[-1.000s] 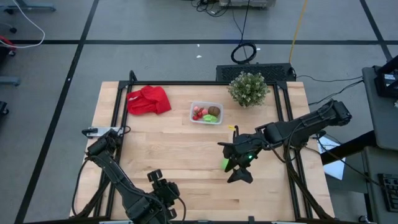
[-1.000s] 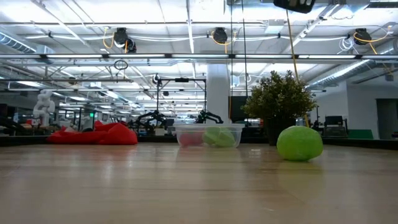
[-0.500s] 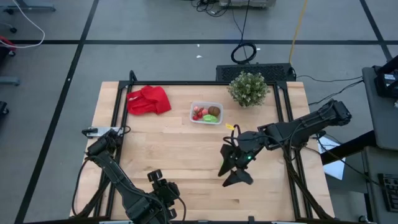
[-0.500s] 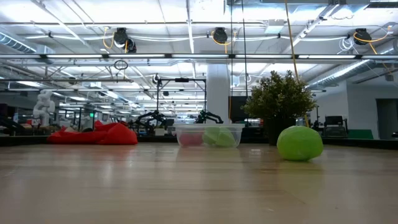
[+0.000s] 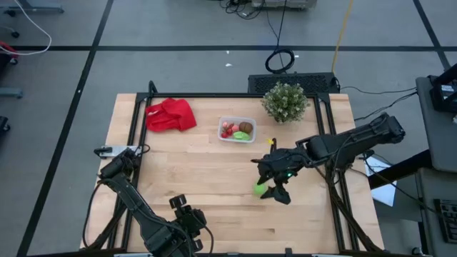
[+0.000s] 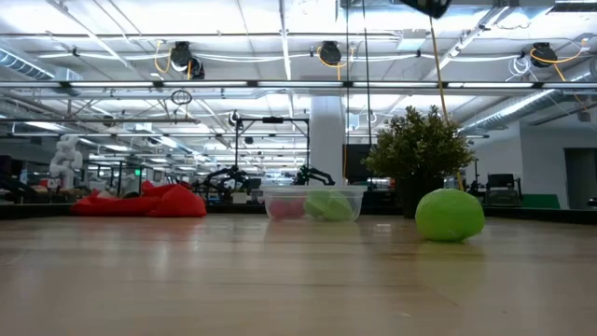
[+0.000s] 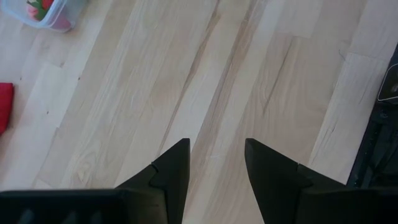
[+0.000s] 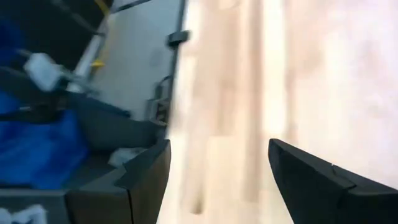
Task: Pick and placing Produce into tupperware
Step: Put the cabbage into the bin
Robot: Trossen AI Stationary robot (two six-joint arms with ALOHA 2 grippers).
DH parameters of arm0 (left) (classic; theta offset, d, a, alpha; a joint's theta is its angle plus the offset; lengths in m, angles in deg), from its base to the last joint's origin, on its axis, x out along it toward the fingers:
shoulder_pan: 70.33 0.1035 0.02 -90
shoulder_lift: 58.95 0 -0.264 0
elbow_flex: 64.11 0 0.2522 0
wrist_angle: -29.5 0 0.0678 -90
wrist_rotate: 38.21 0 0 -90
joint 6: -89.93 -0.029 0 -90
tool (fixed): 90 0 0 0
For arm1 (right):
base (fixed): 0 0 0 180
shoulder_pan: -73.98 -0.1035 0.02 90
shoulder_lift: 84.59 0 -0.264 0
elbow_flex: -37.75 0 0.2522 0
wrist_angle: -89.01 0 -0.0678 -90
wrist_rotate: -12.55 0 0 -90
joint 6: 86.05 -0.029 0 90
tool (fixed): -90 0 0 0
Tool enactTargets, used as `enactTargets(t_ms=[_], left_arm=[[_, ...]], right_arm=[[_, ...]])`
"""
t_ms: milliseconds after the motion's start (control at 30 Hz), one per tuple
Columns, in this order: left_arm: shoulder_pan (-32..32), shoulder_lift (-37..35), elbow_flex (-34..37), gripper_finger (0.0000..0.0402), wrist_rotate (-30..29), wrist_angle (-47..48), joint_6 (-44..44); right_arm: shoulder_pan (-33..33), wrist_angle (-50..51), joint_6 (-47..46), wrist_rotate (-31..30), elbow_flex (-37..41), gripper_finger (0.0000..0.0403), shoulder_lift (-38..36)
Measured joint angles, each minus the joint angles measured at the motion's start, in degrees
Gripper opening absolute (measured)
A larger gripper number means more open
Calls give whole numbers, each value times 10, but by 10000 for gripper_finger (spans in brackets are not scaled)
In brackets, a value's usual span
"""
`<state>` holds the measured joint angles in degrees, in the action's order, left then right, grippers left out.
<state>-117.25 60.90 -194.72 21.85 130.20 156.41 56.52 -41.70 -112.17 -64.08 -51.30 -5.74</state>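
Green produce (image 5: 260, 190) lies on the wooden table (image 5: 200, 178) right of centre in the high view, just beside the right gripper (image 5: 275, 187), whose fingers stand spread and empty above it. Upward, near the potted plant (image 5: 285, 102), the clear tupperware (image 5: 236, 129) holds red, brown and green pieces. The left gripper (image 7: 216, 168) waits at the lower left, fingers parted on nothing.

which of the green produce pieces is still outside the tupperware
The round green piece lying on the bare wood under the right tool. The other green piece already sits inside the clear tupperware with the red pieces.
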Motion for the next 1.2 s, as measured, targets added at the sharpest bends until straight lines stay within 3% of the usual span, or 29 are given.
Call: enactTargets(t_ms=[233,433,867,1200], left_arm=[[0,0,0,159,0,0,0],[0,0,0,159,0,0,0],[4,0,0,159,0,-1,0],[3,0,0,159,0,0,-3]], right_arm=[[-4,101,60,-86,-65,263,0],[-2,188,69,-167,-59,263,18],[7,200,66,-162,-49,263,133],[20,164,58,-162,-49,263,164]])
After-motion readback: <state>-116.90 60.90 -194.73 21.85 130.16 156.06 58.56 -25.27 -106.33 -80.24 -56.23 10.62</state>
